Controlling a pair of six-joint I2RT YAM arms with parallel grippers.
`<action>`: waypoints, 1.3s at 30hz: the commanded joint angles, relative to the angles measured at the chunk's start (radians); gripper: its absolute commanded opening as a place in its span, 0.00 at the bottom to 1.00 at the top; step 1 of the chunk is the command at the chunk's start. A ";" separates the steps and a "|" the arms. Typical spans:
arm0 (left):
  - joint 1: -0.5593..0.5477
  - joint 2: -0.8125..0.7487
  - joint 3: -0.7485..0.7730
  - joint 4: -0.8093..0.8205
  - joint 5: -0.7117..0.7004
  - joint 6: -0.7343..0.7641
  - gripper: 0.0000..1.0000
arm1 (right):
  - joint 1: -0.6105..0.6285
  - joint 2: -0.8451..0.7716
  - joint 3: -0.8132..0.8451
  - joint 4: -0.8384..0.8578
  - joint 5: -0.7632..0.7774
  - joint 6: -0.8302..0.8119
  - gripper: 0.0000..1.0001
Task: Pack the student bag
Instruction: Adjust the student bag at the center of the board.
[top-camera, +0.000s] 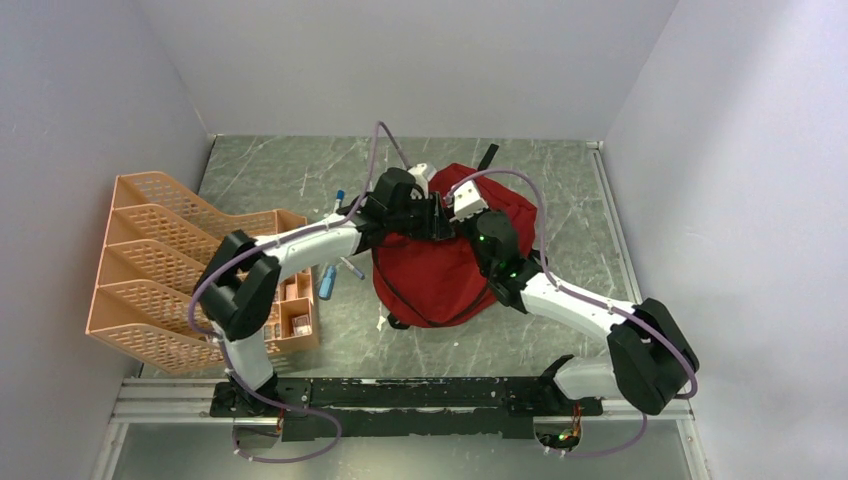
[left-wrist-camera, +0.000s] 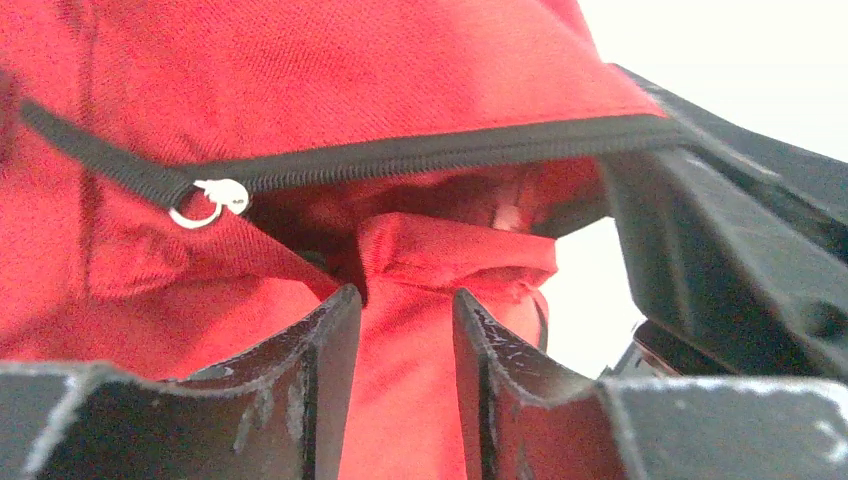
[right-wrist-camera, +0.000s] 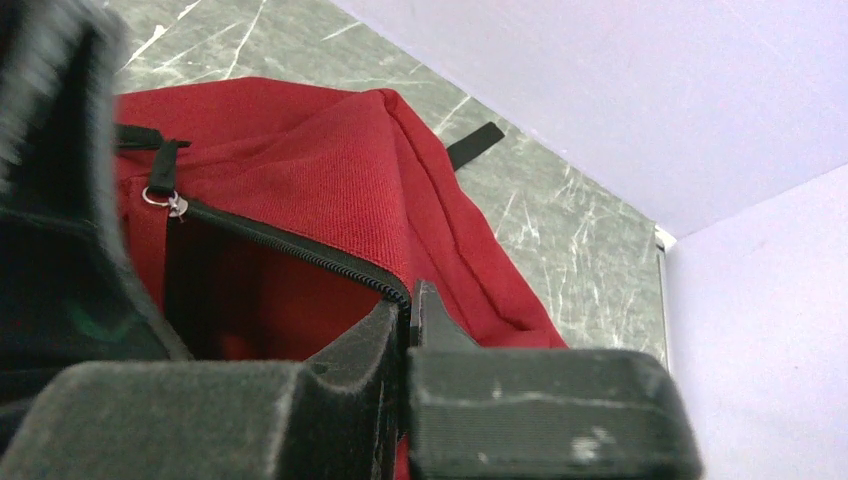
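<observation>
Right gripper (right-wrist-camera: 410, 300) has its two fingers pressed tight together, and it looks to be pinching the edge of the student bag (top-camera: 430, 275) right where the black zipper (right-wrist-camera: 290, 250) ends. Left gripper (left-wrist-camera: 405, 305) sits at the other side of the same opening. Its fingers stand a little apart with red cloth in the gap, but I cannot tell if they pinch that cloth or just touch it. The bag lies in the middle of the table (top-camera: 560, 180), between the two arms, with its mouth partly unzipped. It is made of soft red woven cloth that folds and bunches up. The zipper has small black teeth, and a little shiny metal ring (left-wrist-camera: 205, 205) hangs from it. A flat black strap (top-camera: 487, 156) pokes out at the far end of the bag. I think the step right now is opening the bag so things can go in. Next, the mouth likely has to be pulled wider and kept from flopping shut, since the cloth is floppy. Then one gripper would have to let go to fetch something. A blue marker (top-camera: 327, 282) lies on the table just left of the bag. Farther left stands an orange plastic organiser (top-camera: 150, 260) with stiff sides full of small holes.
</observation>
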 joint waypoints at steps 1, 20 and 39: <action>0.006 -0.158 -0.046 -0.025 -0.080 -0.022 0.46 | -0.005 -0.054 -0.011 0.046 0.020 0.041 0.02; 0.157 -0.468 -0.149 -0.384 -0.418 0.039 0.57 | -0.003 -0.202 0.289 -0.536 -0.122 0.573 0.52; 0.285 -0.184 0.073 -0.550 -0.660 0.225 0.67 | -0.002 -0.249 0.892 -1.011 -0.006 1.151 0.72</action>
